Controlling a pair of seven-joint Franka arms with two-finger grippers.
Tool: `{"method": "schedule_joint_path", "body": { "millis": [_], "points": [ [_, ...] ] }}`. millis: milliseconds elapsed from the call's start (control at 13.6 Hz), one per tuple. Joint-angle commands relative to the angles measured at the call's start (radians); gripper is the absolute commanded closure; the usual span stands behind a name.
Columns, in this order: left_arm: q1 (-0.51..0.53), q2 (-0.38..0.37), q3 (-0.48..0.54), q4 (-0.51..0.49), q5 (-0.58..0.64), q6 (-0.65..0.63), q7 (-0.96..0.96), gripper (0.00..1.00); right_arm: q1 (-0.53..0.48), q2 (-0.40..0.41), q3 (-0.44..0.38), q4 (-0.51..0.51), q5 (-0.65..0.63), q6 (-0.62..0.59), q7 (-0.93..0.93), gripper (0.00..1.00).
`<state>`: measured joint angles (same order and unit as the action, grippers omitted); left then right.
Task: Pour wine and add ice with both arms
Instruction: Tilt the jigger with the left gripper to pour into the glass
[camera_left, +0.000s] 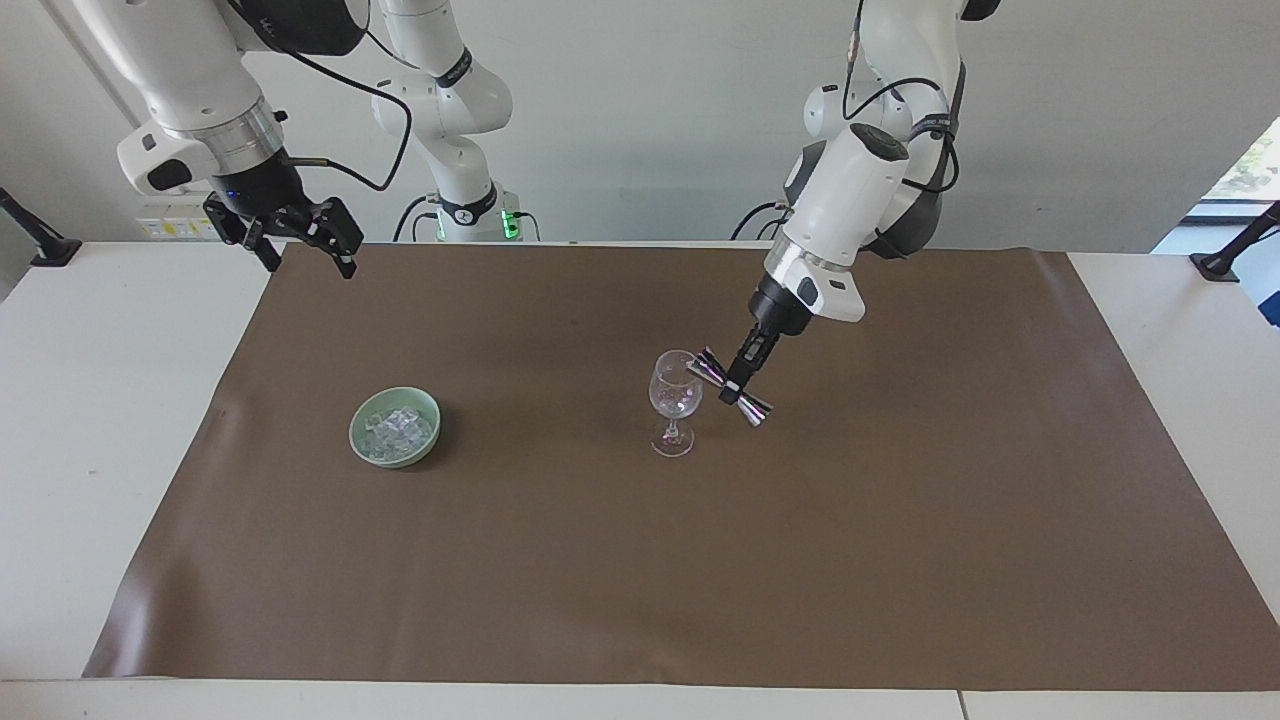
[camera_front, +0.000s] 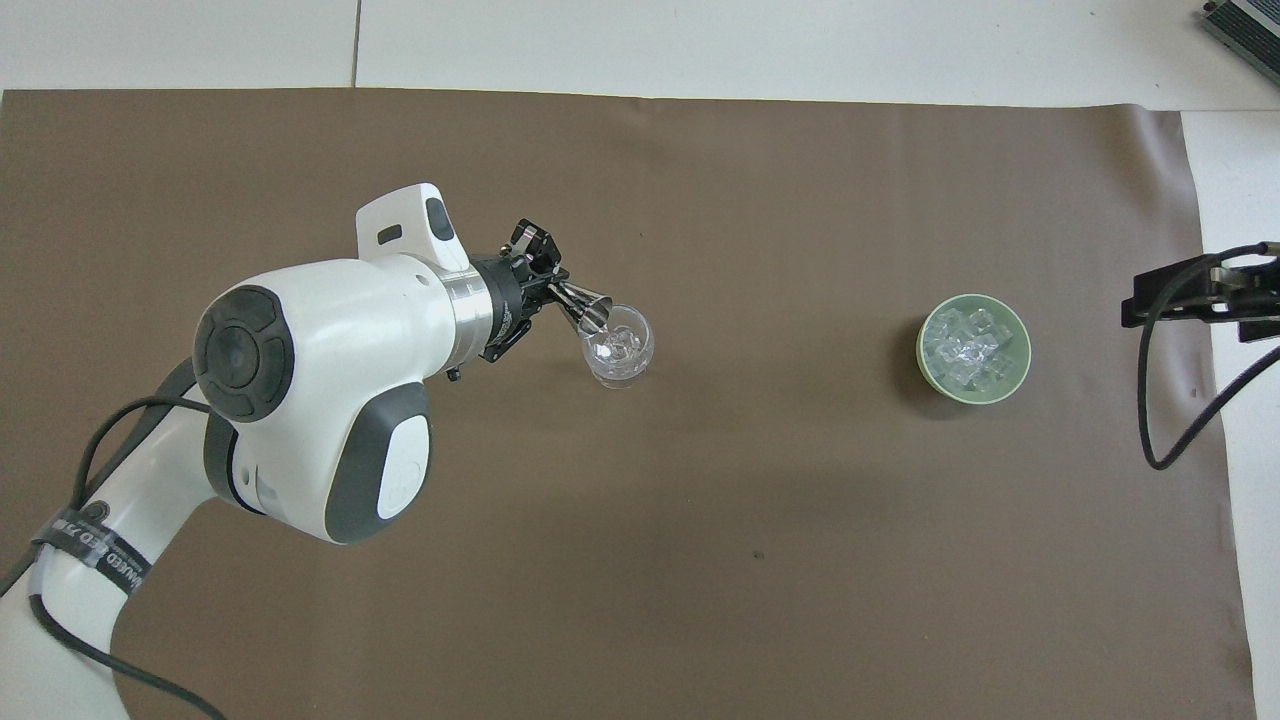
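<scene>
Surface: brown mat (camera_left: 640, 560) covered most of a white table (camera_left: 90, 420), pale wall up where the robots stood.
Left gripper (camera_left: 737, 381): clamped tight on the waist of a shiny steel jigger (camera_left: 733, 386), which was tipped way over so one cup end sat right at the wine glass rim.
Jigger in the overhead view: its mouth (camera_front: 592, 313) overlapped the edge of the glass, so yeah, a pouring pose.
Wine glass (camera_left: 675, 400): clear, stemmed, upright on the mat around the middle of the table. Looked like something glinted inside the bowl (camera_front: 619, 354), but honestly I couldn't tell if it was liquid, ice or just reflections.
Ice (camera_left: 396, 430): heap of little clear cubes in a pale green bowl (camera_left: 362, 416), well apart from the glass toward the right arm's end of the table. Cubes (camera_front: 968, 350) filled most of the bowl (camera_front: 1019, 375).
Right gripper (camera_left: 298, 246): jaws spread wide, nothing in them, waiting up in the air over the mat's right edge, about midway along.
</scene>
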<state>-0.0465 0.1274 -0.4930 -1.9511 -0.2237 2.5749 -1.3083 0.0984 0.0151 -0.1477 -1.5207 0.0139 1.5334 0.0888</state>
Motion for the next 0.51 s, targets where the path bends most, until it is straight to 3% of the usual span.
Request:
{"method": "schedule_joint_path", "body": {
  "millis": [0,440],
  "points": [
    [-0.003,-0.006,-0.009,-0.014,0.035,0.051,-0.02,1.0,-0.008,-0.017,0.002,-0.015,0.005,-0.006,-0.018,0.0],
    [-0.004,-0.003,-0.021,-0.023,0.167,0.114,-0.02,1.0,-0.008,-0.017,0.002,-0.015,0.005,-0.006,-0.018,0.0]
  ]
}}
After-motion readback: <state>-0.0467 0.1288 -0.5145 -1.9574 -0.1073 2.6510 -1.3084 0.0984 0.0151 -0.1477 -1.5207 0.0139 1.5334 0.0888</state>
